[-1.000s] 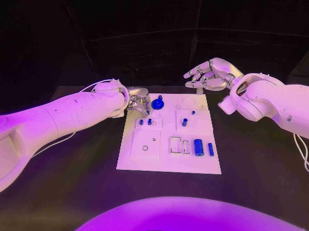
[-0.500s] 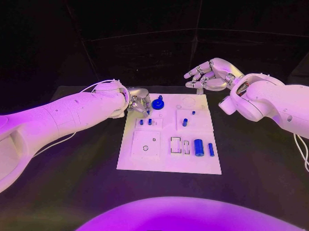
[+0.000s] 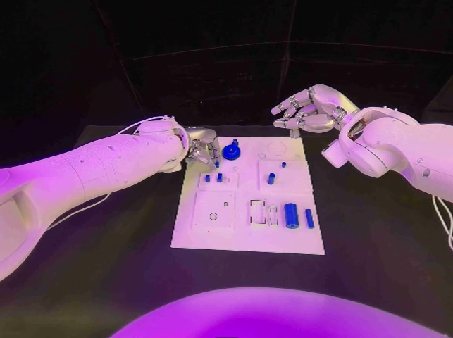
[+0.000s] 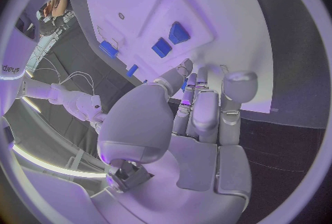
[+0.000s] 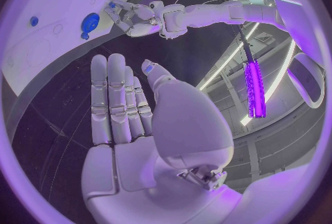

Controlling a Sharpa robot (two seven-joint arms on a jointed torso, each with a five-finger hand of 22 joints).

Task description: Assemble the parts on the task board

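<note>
While my left hand point(image 3: 203, 150) works at the board's far left corner: I should press gently and keep it steady
Left hand: fingers curled down near the round blue part point(image 3: 231, 151); whether it holds anything, I cannot tell
Right hand point(image 3: 309, 109): fingers spread, holding nothing, above the far edge
Board point(image 3: 244, 236): one, middle of the table
Blue parts: about nine

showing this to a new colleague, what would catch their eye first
The white rectangular task board lies mid-table, dotted with small blue parts, the large blue cylinder near its right edge standing out. The silver left hand sits at the board's far left corner, beside a round blue knob; the silver right hand hangs open beyond the far right corner.
</note>
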